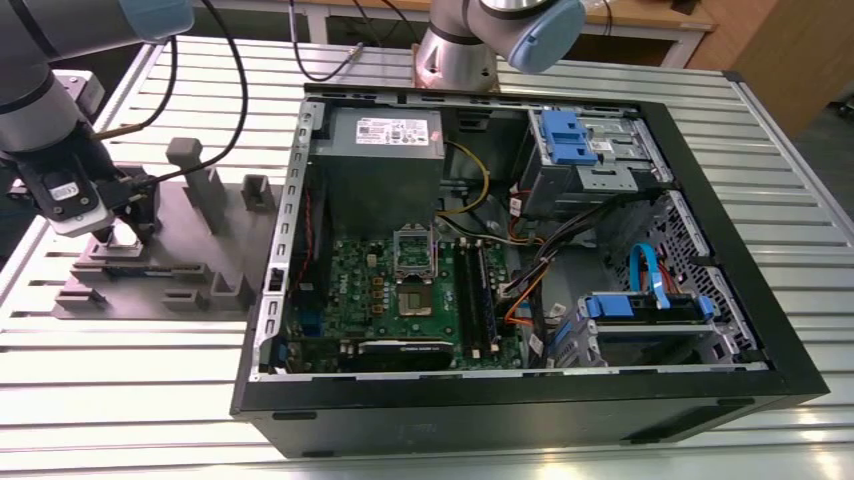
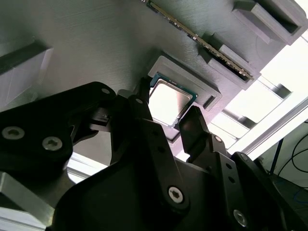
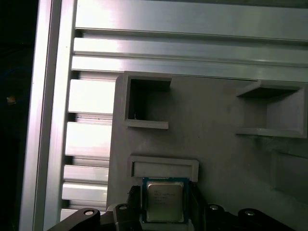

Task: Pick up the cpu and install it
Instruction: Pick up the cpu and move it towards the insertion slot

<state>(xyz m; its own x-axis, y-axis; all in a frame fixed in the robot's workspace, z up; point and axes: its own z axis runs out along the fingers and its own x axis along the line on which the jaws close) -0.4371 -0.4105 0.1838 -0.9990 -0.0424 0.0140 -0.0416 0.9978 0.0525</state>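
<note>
Your arm (image 1: 40,110) reaches down at the exterior view's left, over a grey moulded holder (image 1: 174,270) that lies on the slatted metal counter (image 1: 134,350), beside the open computer case (image 1: 534,250). The end effector (image 1: 120,232) hangs low over the left end of that holder.

In both wrist views you see the cpu (image 3: 164,201) (image 2: 168,101) lying flat, silvery top up, in a shallow square pocket of the holder (image 3: 216,159), with a raised lip just beside one of its edges. The end effector (image 3: 164,204) (image 2: 168,113) straddles it: one dark finger (image 2: 144,103) sits against one edge of the chip and the other against the opposite edge, so it looks clamped on the cpu while the chip is not yet out of its pocket. In the second wrist view a thin board (image 2: 202,43) stands on edge in a slot of the holder, near the cpu but apart from it.

Inside the case, well apart from the end effector, the green motherboard (image 1: 400,290) lies flat and its socket (image 1: 416,302) stands uncovered, with the metal frame (image 1: 411,250) tipped back.
</note>
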